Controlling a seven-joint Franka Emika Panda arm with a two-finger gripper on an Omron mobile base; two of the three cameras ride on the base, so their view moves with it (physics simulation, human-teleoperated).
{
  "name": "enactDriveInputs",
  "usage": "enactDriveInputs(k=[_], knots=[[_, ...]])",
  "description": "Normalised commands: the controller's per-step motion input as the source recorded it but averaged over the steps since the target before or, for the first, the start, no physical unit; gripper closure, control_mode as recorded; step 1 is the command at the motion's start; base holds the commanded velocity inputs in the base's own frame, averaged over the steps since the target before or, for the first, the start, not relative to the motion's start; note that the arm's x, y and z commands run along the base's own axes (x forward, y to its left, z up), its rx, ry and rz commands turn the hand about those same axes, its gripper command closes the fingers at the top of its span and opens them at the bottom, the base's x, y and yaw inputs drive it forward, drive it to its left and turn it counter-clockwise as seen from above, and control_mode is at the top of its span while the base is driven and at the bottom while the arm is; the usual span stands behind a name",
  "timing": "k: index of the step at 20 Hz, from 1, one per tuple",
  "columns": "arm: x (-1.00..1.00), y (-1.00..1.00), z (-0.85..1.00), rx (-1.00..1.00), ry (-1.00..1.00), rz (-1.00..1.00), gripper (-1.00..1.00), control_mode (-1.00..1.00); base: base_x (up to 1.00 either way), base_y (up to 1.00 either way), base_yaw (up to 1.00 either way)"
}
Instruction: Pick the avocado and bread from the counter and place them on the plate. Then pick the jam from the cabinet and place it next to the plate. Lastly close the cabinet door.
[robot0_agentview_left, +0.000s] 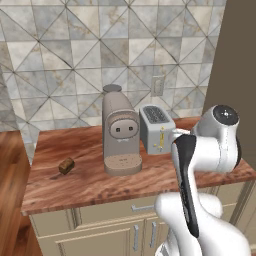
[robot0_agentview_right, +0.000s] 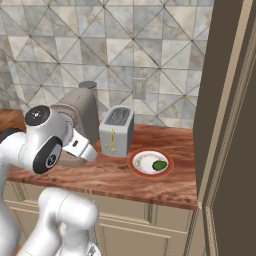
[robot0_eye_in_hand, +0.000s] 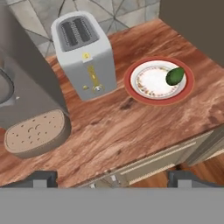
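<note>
- Now the avocado (robot0_eye_in_hand: 175, 76) lies on the plate (robot0_eye_in_hand: 133, 89), near the desk's (robot0_eye_in_hand: 131, 127) right end beside the tall cabinet door (robot0_agentview_right: 227, 125).
- Bread (robot0_agentview_left: 66, 165) sits towards the desk's left edge.
- Coffee machine (robot0_agentview_left: 120, 131) and toaster (robot0_agentview_left: 156, 129) stand between them.
- Fingers (robot0_eye_in_hand: 43, 178) spread wide apart above the front edge, holding nothing.

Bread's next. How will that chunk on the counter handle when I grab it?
The bread looks small, rough-edged and blocky, so it probably won't roll. It likely weighs little and may squash or crumble under a hard squeeze. It lies alone left of the coffee machine, so nudging it should disturb nothing.
</note>
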Motion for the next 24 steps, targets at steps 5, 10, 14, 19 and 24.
enactDriveInputs(k=[5, 10, 14, 19, 24], knots=[[-0.22, 0.56, 0.00, 0.00, 0.08, 0.00, -1.00, -1.00, 0.00, 0.00, 0.00], [-0.18, 0.44, 0.00, 0.00, 0.04, 0.00, -1.00, -1.00, 0.00, 0.00, 0.00], [-0.16, 0.36, 0.00, 0.01, 0.00, 0.00, -1.00, -1.00, 0.00, 0.00, 0.00], [-0.02, 0.48, 0.00, 0.00, 0.04, 0.00, -1.00, -1.00, 0.00, 0.00, 0.00], [0.00, 0.47, 0.00, 0.00, 0.08, 0.00, -1.00, -1.00, 0.00, 0.00, 0.00]])
